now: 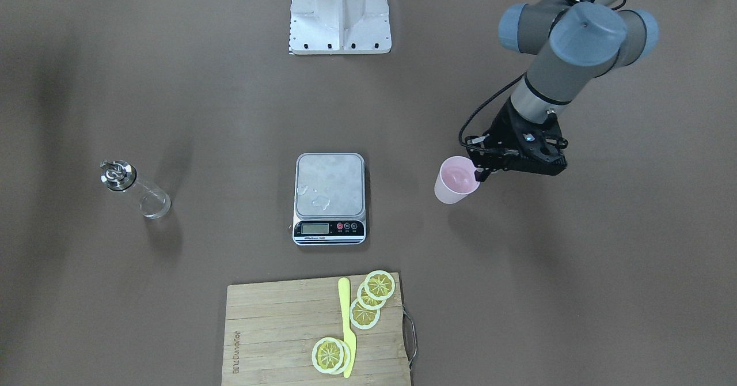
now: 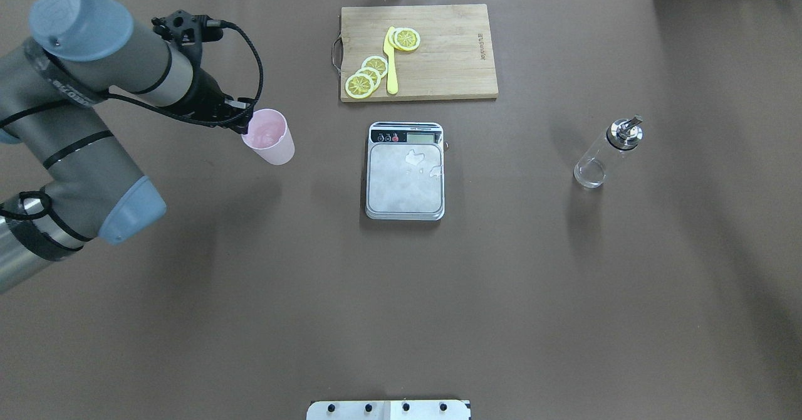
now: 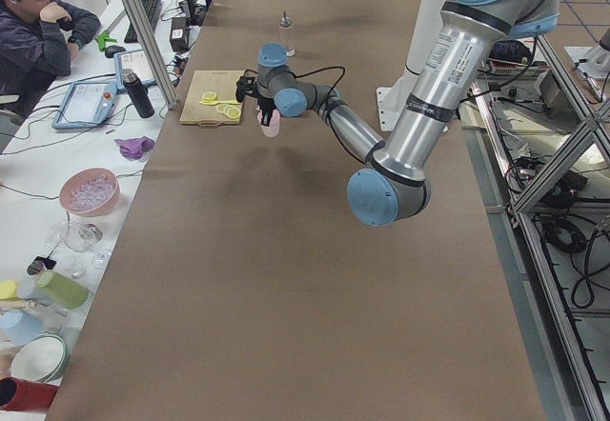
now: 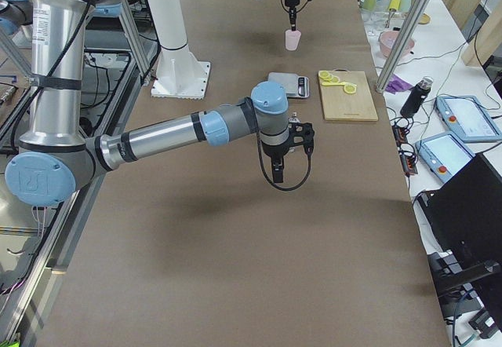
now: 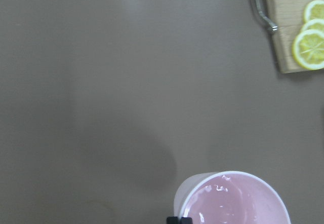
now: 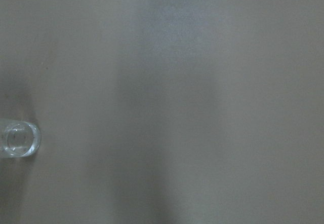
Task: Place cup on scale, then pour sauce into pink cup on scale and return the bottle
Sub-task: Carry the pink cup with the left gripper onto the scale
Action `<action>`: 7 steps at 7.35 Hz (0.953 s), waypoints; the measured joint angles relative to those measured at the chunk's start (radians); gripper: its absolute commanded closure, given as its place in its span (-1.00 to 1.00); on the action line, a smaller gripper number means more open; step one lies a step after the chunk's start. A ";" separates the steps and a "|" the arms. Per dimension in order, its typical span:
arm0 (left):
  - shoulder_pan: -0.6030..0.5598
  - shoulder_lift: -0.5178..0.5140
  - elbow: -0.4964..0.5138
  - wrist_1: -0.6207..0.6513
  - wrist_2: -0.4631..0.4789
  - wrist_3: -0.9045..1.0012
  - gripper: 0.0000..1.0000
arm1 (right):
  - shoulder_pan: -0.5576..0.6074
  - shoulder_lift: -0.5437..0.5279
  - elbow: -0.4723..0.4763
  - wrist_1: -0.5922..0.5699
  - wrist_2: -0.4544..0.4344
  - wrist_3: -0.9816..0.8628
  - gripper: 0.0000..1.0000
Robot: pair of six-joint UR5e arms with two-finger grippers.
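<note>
1. The left gripper (image 1: 479, 174) is closed on the rim of the cup (image 1: 455, 180). The grip is taken at the side of the rim nearest the wrist.
2. The cup is held upright, mouth up, on the robot's left of the scale (image 1: 330, 185) and well apart from it. The cup's base is clear of the table (image 1: 576, 294).
3. The right gripper (image 4: 277, 176) is seen only in the right side view, pointing down above the table. Whether it is open or closed cannot be told.
4. The bottle (image 1: 141, 193) stands upright on the table, on the robot's right of the scale and well apart from it. Its metal spout cap (image 1: 117, 175) is at the top. Its base is seen at the left edge of the right wrist view.
5. The scale lies at the middle of the table with its display strip toward the operators' side. Clear droplets are seen on its platform.
6. A wooden cutting board (image 1: 276, 328) lies just beyond the display strip. Lemon slices (image 1: 380, 285) and a yellow knife (image 1: 346, 322) are carried on it.
</note>
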 measured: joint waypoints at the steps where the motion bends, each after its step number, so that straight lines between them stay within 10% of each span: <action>1: 0.029 -0.061 0.000 0.064 0.023 -0.043 1.00 | 0.000 0.000 0.000 0.000 0.000 0.000 -1.00; 7: 0.207 -0.323 0.103 0.203 0.190 -0.235 1.00 | 0.000 0.000 0.000 -0.002 0.002 0.001 -1.00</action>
